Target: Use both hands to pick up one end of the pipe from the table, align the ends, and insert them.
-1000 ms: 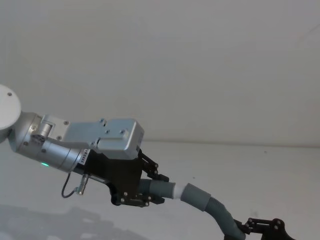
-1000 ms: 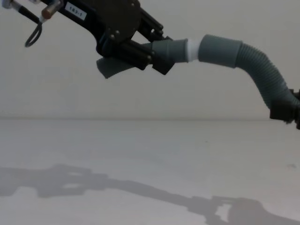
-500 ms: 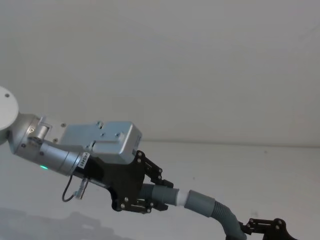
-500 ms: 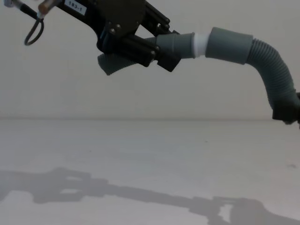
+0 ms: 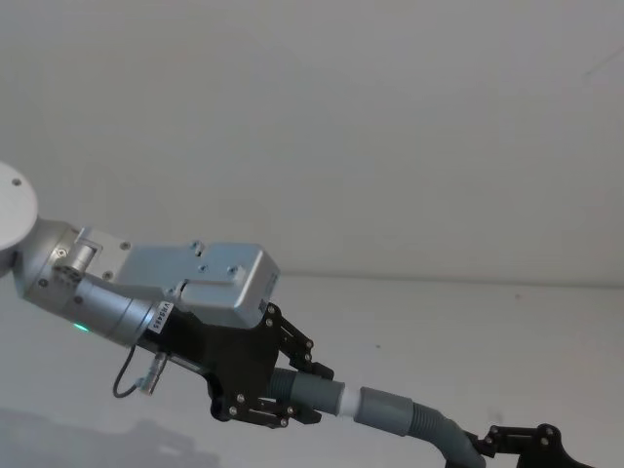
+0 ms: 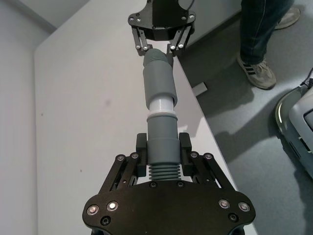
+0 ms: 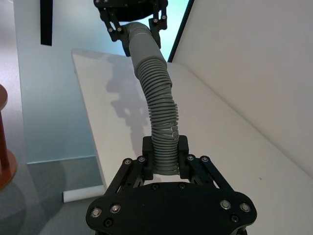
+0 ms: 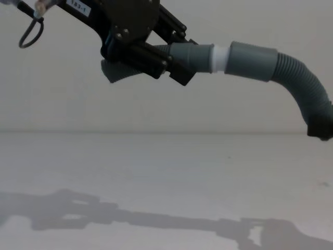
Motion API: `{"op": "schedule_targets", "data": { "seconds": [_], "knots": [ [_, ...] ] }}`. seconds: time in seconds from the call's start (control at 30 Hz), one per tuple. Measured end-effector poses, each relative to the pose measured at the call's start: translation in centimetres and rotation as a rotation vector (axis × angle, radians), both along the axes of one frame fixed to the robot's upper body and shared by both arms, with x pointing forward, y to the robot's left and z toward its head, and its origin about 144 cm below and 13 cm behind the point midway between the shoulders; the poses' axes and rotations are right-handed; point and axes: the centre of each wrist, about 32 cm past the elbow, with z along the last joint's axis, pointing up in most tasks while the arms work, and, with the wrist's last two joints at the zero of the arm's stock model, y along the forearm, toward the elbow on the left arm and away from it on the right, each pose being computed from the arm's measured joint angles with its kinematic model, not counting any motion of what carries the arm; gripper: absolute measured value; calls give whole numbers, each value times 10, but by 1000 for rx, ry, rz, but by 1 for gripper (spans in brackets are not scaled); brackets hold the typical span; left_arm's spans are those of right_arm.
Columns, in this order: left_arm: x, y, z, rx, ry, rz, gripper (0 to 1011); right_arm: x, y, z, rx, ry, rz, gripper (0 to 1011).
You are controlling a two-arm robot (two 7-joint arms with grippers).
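Held high over the table (image 8: 166, 172), short pipe (image 8: 190, 56) in left gripper (image 8: 165, 61) fingers, long pipe (image 8: 291, 78) in right gripper (image 7: 165, 155), white tip (image 8: 221, 58) no deeper in grey cuff (image 8: 252, 61) than before, nearly joined.

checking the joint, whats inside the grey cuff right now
The white tip of the short piece enters the grey cuff, leaving a white band exposed between them. How deep it reaches inside is hidden by the cuff wall. Left gripper holds the short piece; right gripper holds the long hose.
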Motion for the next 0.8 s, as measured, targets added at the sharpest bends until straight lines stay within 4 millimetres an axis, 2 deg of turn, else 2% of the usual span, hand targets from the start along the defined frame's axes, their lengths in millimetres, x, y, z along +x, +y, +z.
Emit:
{"op": "schedule_targets", "data": {
  "seconds": [0.8],
  "knots": [
    [-4,-7,12,124,6,64,352,5,-4,12,-130,-11,-39,255]
  ]
}}
